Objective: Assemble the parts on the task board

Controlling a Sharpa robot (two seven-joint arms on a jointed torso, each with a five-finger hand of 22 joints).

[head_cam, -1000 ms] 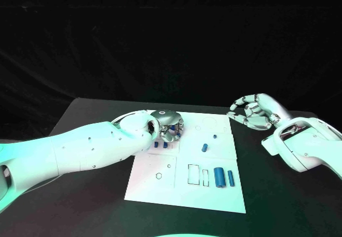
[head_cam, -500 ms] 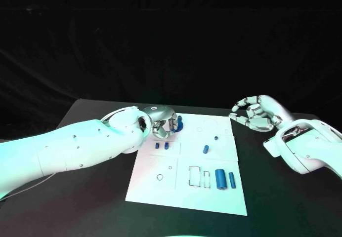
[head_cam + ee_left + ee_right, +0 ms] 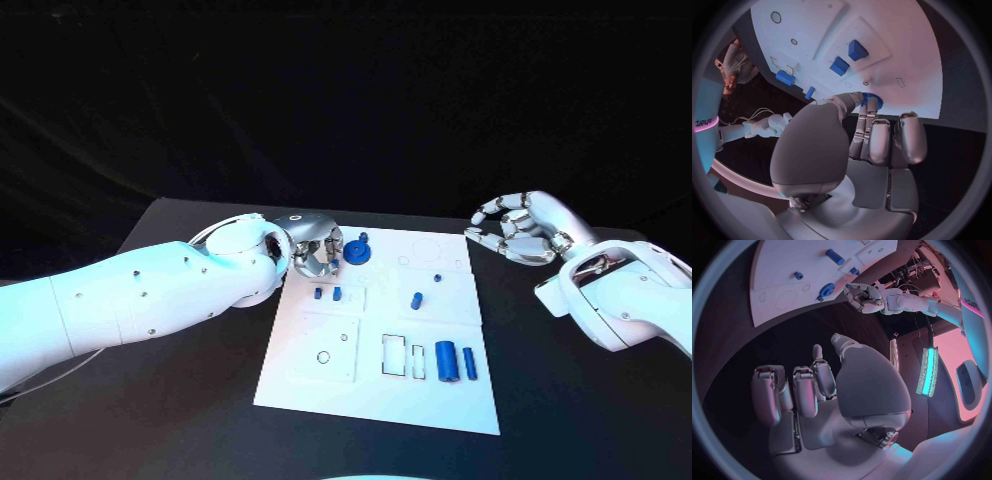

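Right now I have the left hand (image 3: 317, 255) at the task board's (image 3: 325, 385) ten o'clock corner, fingers curled in beside a small blue gear-shaped part (image 3: 356, 250). From the left wrist camera that toothed blue piece (image 3: 871, 98) lies on the white plate (image 3: 898, 60) beside the fingertips, so I read it as not held.

My right hand (image 3: 522, 228) hovers off the board's two o'clock side, over the black table (image 3: 577, 400), fingers curled loosely and apart from one another with nothing in them; the right wrist camera shows the same bare palm (image 3: 817, 390).

On the board, two short blue pegs (image 3: 327, 294) stand side by side at about nine o'clock of centre, just below the left hand. Two small pegs sit near the middle, one of them tilted. Towards five o'clock, a thick blue cylinder (image 3: 446, 359) and a thinner one (image 3: 470, 363) lie parallel, just beside the outlined rectangular slots (image 3: 394, 354).
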